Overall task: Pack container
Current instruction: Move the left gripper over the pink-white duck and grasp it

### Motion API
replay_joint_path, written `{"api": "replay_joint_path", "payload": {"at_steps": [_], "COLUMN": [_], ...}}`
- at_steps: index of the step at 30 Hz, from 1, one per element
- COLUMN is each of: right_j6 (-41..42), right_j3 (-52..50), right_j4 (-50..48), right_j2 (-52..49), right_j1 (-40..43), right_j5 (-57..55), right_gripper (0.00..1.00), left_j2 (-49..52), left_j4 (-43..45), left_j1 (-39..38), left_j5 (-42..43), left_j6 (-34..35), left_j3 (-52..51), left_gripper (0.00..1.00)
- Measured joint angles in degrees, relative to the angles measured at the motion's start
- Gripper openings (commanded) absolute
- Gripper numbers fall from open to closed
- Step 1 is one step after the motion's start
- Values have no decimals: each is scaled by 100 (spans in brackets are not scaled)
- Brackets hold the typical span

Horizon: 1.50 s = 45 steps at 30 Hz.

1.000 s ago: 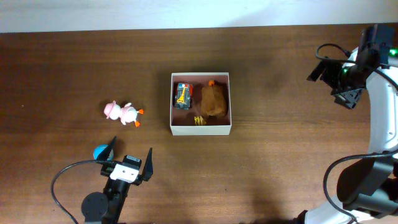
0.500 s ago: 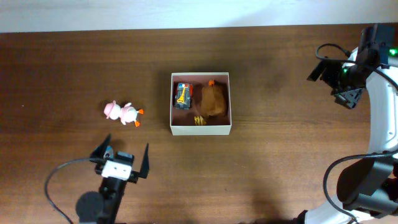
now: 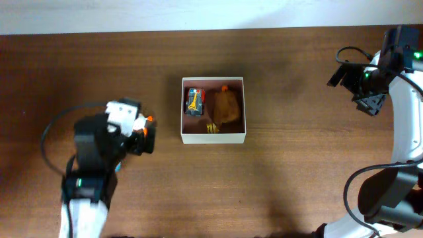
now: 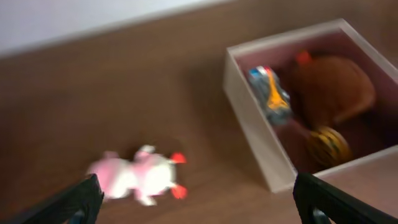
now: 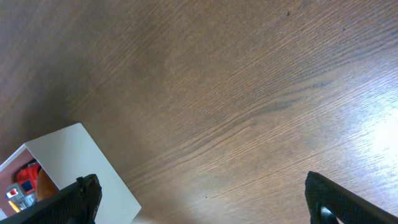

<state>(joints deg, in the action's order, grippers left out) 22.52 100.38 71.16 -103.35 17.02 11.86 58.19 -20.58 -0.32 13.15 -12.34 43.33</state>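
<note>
Container holding toy car and brown plush; pink toy apart on table; left end effector, right end effector both open, empty.

No writing, label, brand, number or sign can be read anywhere. The small toy car inside the box carries yellow, red and blue markings (tiny from overhead, blurred in the left wrist view). Whether they form letters cannot be told.
</note>
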Motion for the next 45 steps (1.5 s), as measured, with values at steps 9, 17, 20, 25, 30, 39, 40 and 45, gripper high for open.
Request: {"api": "replay_joint_path", "payload": {"at_steps": [9, 17, 20, 25, 30, 39, 40, 45], "right_j6": [-2, 0, -4, -2, 0, 0, 2, -2], "right_j3": [0, 0, 0, 0, 0, 0, 0, 0], "right_j4": [0, 0, 0, 0, 0, 0, 0, 0], "right_j2": [0, 0, 0, 0, 0, 0, 0, 0], "right_j1": [0, 0, 0, 0, 0, 0, 0, 0], "right_j5": [-2, -2, -2, -2, -2, -2, -2, -2], "right_gripper": [99, 99, 99, 99, 99, 99, 99, 99], "left_j2": [1943, 2315, 2315, 2315, 2315, 2896, 3042, 3574], "left_j4": [730, 1364, 1399, 1394, 1294, 1377, 1416, 1462], "left_j1": [0, 0, 0, -4, -4, -4, -4, -4], "left_j5": [953, 1113, 1121, 643, -374, -1169, -1193, -1244], "left_j6": [85, 184, 210, 660, 1027, 1141, 1152, 1185], "left_j3": [153, 153, 153, 153, 153, 153, 153, 153], "left_gripper": [100, 100, 100, 100, 100, 98, 97, 81]}}
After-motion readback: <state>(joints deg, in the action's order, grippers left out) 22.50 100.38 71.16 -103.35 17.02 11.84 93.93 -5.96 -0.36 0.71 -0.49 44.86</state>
